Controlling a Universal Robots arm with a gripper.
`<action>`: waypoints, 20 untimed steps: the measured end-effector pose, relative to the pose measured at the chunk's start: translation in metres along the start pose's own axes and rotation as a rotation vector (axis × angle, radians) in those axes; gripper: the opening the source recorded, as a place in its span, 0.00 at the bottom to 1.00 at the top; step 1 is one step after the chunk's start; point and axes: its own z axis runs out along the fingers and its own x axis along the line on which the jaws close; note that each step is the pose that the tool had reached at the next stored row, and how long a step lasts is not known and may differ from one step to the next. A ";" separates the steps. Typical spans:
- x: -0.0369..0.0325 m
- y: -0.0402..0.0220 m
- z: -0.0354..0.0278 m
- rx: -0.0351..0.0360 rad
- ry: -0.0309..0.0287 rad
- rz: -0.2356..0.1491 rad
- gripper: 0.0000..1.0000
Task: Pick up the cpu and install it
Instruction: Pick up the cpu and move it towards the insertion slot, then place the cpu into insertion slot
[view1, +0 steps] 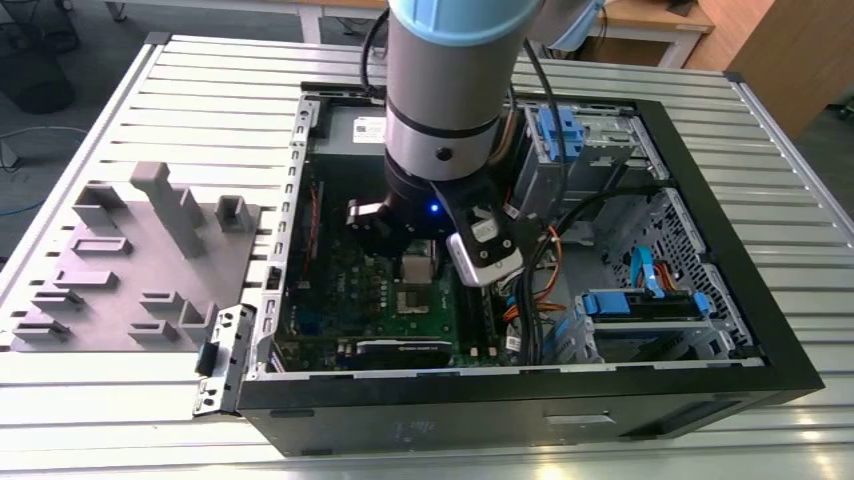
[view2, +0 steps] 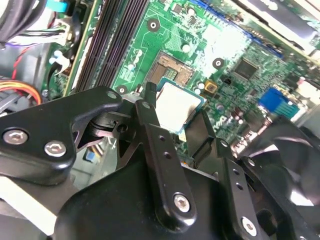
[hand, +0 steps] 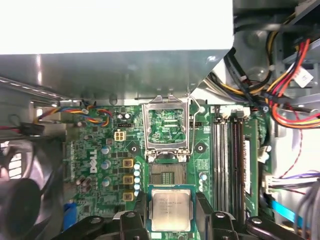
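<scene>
cpu (hand: 171, 209) above motherboard (hand: 87, 145), near socket (hand: 167, 174); motherboard in the case (view1: 534, 418)

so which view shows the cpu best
The first wrist view: the cpu shows its whole silvery top face-on, held between the fingers. The second wrist view shows it slanted, one edge behind a finger. In the exterior view it is a small pale square under the arm.

Silver-grey arm (view1: 447, 110) — black, screw-studded gripper (view2: 177, 114)

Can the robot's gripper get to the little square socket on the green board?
Probably yes. The gripper, shut on the cpu, hangs close by the socket. The metal frame over the socket stands flipped open, and nothing seems to cover it.
</scene>
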 end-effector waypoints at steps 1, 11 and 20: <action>0.0000 0.0001 -0.0031 0.0000 0.0000 0.000 0.47; 0.0003 0.0009 -0.0270 -0.0002 -0.0001 0.000 0.47; 0.0003 0.0009 -0.0300 -0.0001 0.0000 0.000 0.47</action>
